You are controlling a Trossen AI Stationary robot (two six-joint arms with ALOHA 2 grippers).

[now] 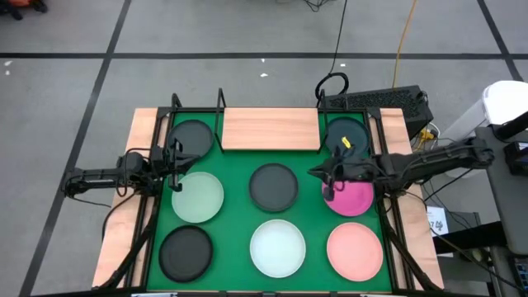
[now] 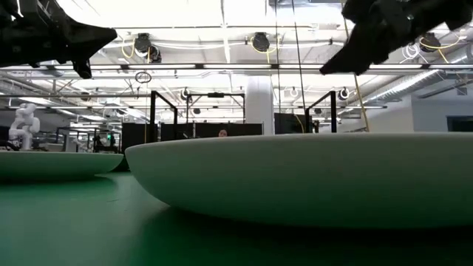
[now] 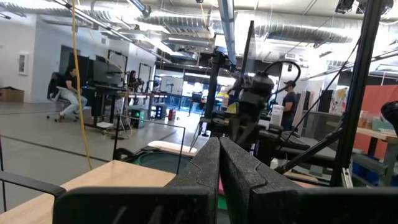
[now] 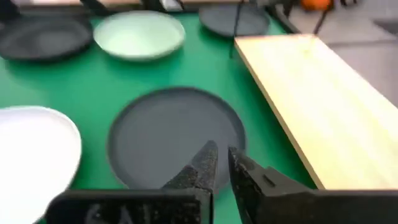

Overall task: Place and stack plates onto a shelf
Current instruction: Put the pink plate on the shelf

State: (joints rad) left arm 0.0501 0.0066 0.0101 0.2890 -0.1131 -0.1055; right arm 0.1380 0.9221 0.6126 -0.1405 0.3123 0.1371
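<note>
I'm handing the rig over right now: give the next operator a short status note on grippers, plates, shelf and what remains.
Left gripper: shut, empty, above the pale green plate.
Right gripper: fingers nearly shut, holding nothing, over the magenta plate's edge.
Shelf: bare, no plate on it.
On the green mat: dark plates at centre, both back corners and front left; white plate front centre; light pink plate front right.
Done: nothing stacked. Left: every plate.

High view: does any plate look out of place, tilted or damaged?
Nothing looks broken or spilled. One oddity: a small yellow item shows over the dark plate right of the shelf; I cannot tell what it is. The other plates seem to lie flat on the green mat.
</note>
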